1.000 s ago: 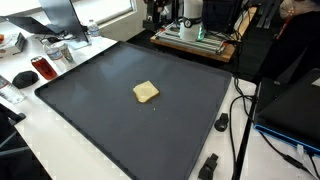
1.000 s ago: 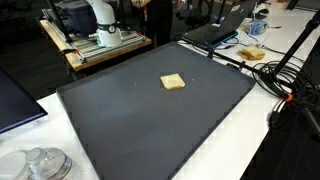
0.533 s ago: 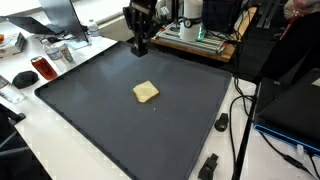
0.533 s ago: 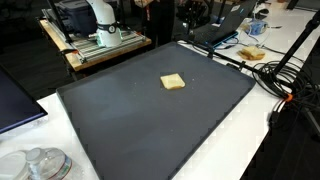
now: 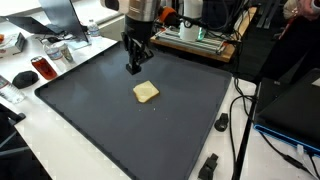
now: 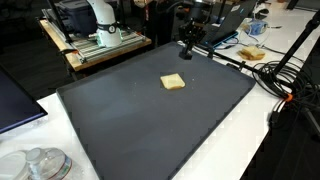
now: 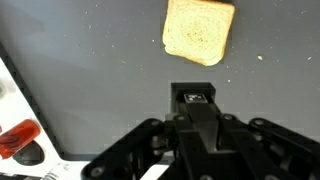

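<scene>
Dark grey and matte, the mat [image 5: 95, 125] spreads flat and smooth across the table in both exterior views. The black metal gripper [image 5: 133, 68] points down over its far part, jaws closed on a black object. A toast slice [image 5: 146, 92] lies flat near the mat's middle, apart from the gripper and ahead of its tips in the wrist view [image 7: 199, 30]. The slice is pale tan and nearly square, with no clear long axis, and sits slightly askew.

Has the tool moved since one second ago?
Yes. The tool has come in over the dark mat, closer to the bread slice.
</scene>
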You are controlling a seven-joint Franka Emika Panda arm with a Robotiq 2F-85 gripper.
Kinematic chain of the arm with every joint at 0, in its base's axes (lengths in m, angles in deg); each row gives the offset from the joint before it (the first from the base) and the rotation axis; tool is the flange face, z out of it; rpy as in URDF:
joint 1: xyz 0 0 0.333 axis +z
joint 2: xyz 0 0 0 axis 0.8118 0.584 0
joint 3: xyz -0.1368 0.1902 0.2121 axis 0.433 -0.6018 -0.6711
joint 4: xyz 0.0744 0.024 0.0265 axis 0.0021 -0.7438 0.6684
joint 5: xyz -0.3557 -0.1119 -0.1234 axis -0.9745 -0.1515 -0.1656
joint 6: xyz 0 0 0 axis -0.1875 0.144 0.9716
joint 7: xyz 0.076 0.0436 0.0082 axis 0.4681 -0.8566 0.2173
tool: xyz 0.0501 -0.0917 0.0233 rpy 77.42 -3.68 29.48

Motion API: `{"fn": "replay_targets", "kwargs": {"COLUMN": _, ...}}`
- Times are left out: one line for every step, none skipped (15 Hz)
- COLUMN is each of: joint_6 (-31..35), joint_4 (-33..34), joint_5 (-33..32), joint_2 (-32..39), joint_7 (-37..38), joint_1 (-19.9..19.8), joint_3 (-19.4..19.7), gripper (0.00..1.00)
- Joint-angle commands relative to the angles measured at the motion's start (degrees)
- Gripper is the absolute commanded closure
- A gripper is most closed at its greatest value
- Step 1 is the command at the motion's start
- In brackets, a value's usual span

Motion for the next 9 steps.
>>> {"fn": "replay_targets", "kwargs": {"joint_6": -0.01, "joint_4": 0.08, "joint_5": 0.46, "joint_2": 0.2, "joint_7": -0.32, "joint_1": 1.12, "joint_3": 1.11, "gripper": 0.79}}
{"fn": "replay_targets", "kwargs": {"joint_6": -0.01, "joint_4": 0.08, "joint_5": 0.45, "joint_2": 0.18, "joint_7": -0.32, "joint_1": 1.11, "joint_3": 1.15, "gripper": 0.79}}
{"fn": "replay_targets", "kwargs": {"joint_6": -0.01, "joint_4": 0.09, "joint_5": 0.44, "joint_2": 0.06, "joint_7": -0.36, "joint_1": 1.08, "joint_3": 1.22, "gripper": 0.79}}
{"fn": "replay_targets", "kwargs": {"joint_6": -0.01, "joint_4": 0.09, "joint_5": 0.43, "joint_2": 0.0, "joint_7": -0.37, "joint_1": 1.06, "joint_3": 1.26, "gripper": 0.79}}
{"fn": "replay_targets", "kwargs": {"joint_6": -0.02, "joint_4": 0.09, "joint_5": 0.43, "joint_2": -0.04, "joint_7": -0.36, "joint_1": 1.05, "joint_3": 1.27, "gripper": 0.79}}
{"fn": "replay_targets", "kwargs": {"joint_6": -0.02, "joint_4": 0.1, "joint_5": 0.43, "joint_2": -0.04, "joint_7": -0.36, "joint_1": 1.05, "joint_3": 1.27, "gripper": 0.79}}
{"fn": "replay_targets", "kwargs": {"joint_6": -0.02, "joint_4": 0.09, "joint_5": 0.43, "joint_2": -0.04, "joint_7": -0.36, "joint_1": 1.05, "joint_3": 1.27, "gripper": 0.94}}
{"fn": "replay_targets", "kwargs": {"joint_6": 0.0, "joint_4": 0.64, "joint_5": -0.12, "joint_2": 0.59, "joint_7": 0.61, "joint_1": 1.38, "joint_3": 1.44, "gripper": 0.94}}
{"fn": "replay_targets", "kwargs": {"joint_6": -0.56, "joint_4": 1.61, "joint_5": -1.17, "joint_2": 1.78, "joint_7": 2.7, "joint_1": 2.13, "joint_3": 1.82, "gripper": 0.94}}
